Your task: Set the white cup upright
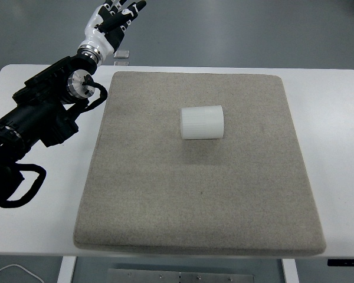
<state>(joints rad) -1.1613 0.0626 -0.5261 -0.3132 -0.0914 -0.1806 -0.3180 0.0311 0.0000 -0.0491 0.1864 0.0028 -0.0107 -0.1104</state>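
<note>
One item to be handled: a white ribbed cylindrical cup [202, 122], lying on its side near the middle of a square grey felt mat [165, 194], somewhat toward the far half. Its axis runs left to right; which end is the mouth cannot be told from this view.

Working part: left hand [111, 22], white and black, five fingers spread and holding nothing, raised beyond the far left corner of the mat and well apart from the cup. Black left arm [41, 118] lies over the left strip of the white counter [23, 79]. Right arm not in view.

Step in hand, as judged: the reach toward the cup; nothing of the uprighting is done yet. To do it well, the hand should come down beside the cup with fingers wide, close across the ribbed wall, then tip it up on one end and let go only once the base sits flat. A cylinder on its side may roll under a sideways nudge, so contact should be from both sides together.

Other items: a small pale flat object [123, 54] at the counter's far edge, just beside the hand. Nothing stands between hand and cup.
</note>
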